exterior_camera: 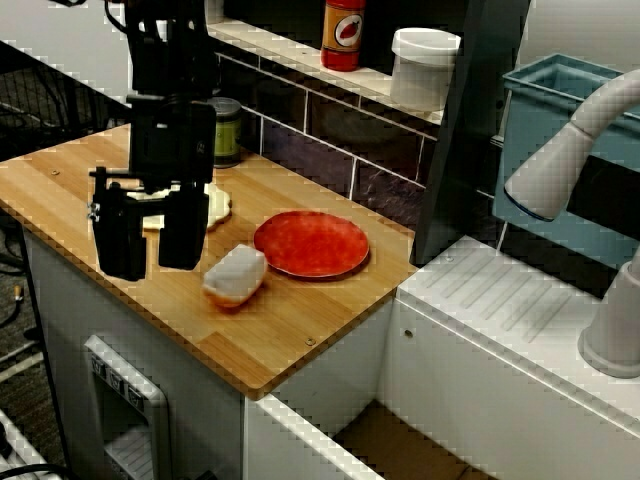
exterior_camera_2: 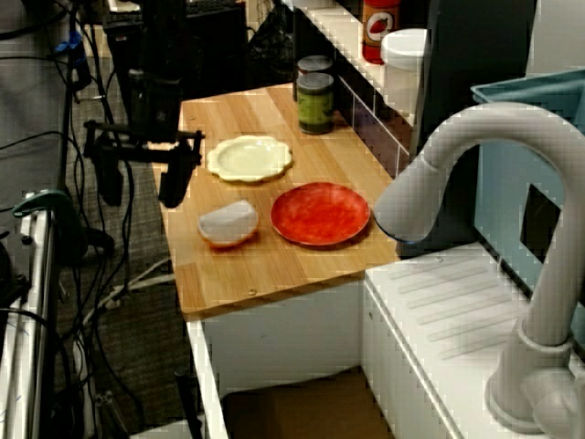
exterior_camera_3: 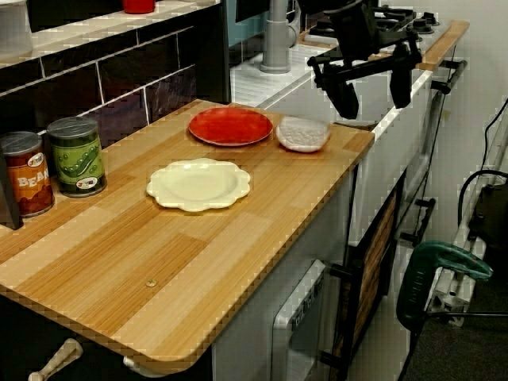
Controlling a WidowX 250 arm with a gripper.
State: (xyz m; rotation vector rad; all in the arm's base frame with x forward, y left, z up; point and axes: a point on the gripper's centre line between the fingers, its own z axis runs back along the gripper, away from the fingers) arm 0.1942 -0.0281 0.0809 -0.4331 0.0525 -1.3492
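Two black, blocky fingers of the tool (exterior_camera: 152,262) are held spread apart, and nothing is gripped between them. The tool is raised at the front edge of the pale, wood-grained worktop (exterior_camera: 290,335). Nearest to it, but not touched, a small round bowl (exterior_camera: 235,277) is set on the worktop just beside a flat, glossy red round plate (exterior_camera: 311,243).

In the view facing the tiled wall, the bowl is seen as a pale lump with an orange rim, and a cream plate with a scalloped edge (exterior_camera: 218,205) is largely hidden behind the tool. In the view from behind the tap, the cream plate (exterior_camera_2: 249,157) is shown whole, the bowl (exterior_camera_2: 228,222) is shown orange outside and whitish inside, and the tool (exterior_camera_2: 142,197) is seen out past the worktop edge (exterior_camera_2: 265,265). A curved grey tap (exterior_camera_2: 475,183) fills the foreground there.

In the view along the worktop, the tool (exterior_camera_3: 373,105) is seen hanging beyond the far corner, above the bowl (exterior_camera_3: 302,133) and apart from it. Only here can the labels be made out on a green cylindrical tin (exterior_camera_3: 77,156) and a red-brown tin (exterior_camera_3: 24,175), which stand side by side against the dark tiles. The red plate (exterior_camera_3: 231,126) and the cream plate (exterior_camera_3: 198,184) are seen lying close together, not touching.
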